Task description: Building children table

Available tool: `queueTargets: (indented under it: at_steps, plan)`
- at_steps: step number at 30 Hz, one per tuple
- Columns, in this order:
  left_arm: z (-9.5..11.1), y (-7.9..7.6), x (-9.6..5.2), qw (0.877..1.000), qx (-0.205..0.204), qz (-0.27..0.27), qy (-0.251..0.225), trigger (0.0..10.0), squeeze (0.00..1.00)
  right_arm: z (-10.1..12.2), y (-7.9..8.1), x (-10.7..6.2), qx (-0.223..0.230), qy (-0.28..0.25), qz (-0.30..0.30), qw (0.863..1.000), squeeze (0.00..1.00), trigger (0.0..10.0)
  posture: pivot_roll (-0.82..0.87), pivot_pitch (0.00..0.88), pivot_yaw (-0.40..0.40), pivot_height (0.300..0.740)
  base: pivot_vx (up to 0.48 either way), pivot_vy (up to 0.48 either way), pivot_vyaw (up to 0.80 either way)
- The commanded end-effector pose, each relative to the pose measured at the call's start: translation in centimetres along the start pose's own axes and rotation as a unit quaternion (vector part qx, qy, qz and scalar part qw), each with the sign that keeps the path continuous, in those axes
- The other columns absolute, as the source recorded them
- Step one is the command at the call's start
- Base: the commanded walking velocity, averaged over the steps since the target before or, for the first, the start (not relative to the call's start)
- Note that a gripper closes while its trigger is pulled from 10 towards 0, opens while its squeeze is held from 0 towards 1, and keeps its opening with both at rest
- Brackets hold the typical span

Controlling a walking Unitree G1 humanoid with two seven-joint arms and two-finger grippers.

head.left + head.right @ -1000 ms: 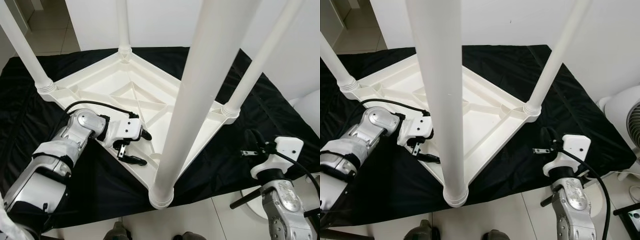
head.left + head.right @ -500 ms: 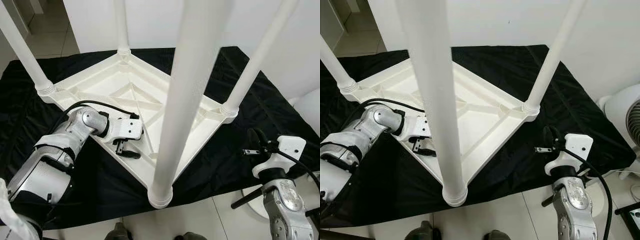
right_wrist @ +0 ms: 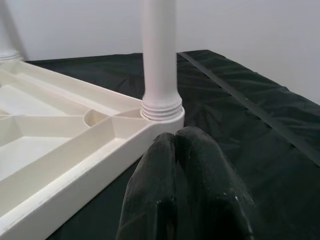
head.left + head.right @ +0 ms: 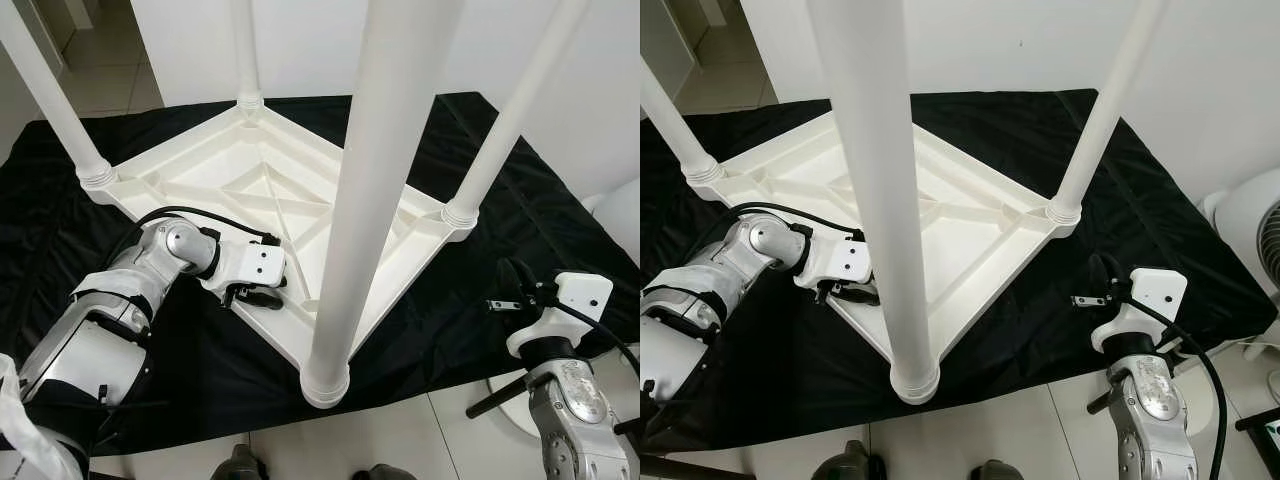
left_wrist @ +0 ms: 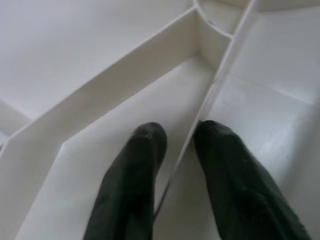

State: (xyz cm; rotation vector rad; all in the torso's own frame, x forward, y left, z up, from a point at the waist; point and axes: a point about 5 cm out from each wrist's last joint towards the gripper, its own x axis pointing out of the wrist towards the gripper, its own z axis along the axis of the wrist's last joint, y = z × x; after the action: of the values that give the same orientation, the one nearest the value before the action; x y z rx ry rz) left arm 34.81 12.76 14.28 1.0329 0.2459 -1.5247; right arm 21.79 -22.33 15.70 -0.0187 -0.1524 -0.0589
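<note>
While the white table (image 4: pixel 270 190) is lying upside down on a black cloth (image 4: pixel 480 290) on a raised work surface, its four legs are standing straight up from the corners. The near leg (image 4: pixel 375 180) is rising very close to the camera, the left leg (image 4: pixel 50 95) and the right leg (image 4: pixel 510 115) are standing at the sides, and the far leg (image 4: pixel 245 50) is standing near the white wall (image 4: pixel 330 40).

At the near left edge of the table, the left gripper (image 4: pixel 262 293) is reaching in from the left. Its fingers (image 5: pixel 132 180) are sitting one on each side of a thin white rib (image 5: pixel 200 115) on the underside of the table, with only a narrow gap between them, and they are pinching this rib. A black cable (image 4: pixel 190 212) is running in a curve over the silver left arm (image 4: pixel 110 310).

The right gripper (image 4: pixel 513 283) is hanging over the cloth at the near right, well apart from the table and near the right leg. In the right wrist view its fingers (image 3: pixel 200 190) are pressing together, tip against tip, and they are holding nothing.

A white fan (image 4: pixel 1250 240) is standing on the tile floor (image 4: pixel 1040 430) at the right, just beside the cloth.
</note>
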Motion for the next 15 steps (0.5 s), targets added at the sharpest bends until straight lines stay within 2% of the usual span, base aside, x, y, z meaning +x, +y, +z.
queueTargets:
  at_steps: [1, 8, 15]
  plan:
    - [-0.35, 0.05, -0.21, 0.999, -0.028, 0.021, -0.011, 0.0, 0.00, 0.32, -0.34, -0.01, -0.007, -0.006, -0.004, 1.000, 0.00, 10.0, -0.01, 0.052, 0.036, 0.740, 0.000, 0.000, 0.00]
    - [-0.07, 0.02, 0.03, 0.999, -0.025, 0.017, -0.023, 0.0, 0.00, 0.47, -0.31, 0.09, -0.005, -0.011, -0.004, 1.000, 0.00, 10.0, -0.02, 0.046, 0.034, 0.740, 0.000, 0.000, 0.00]
    - [0.55, 0.43, 0.16, 0.997, -0.037, 0.027, -0.054, 0.0, 0.00, 0.60, -0.43, 0.28, -0.007, -0.014, -0.007, 1.000, 0.00, 10.0, -0.02, 0.041, 0.032, 0.740, 0.000, 0.000, 0.00]
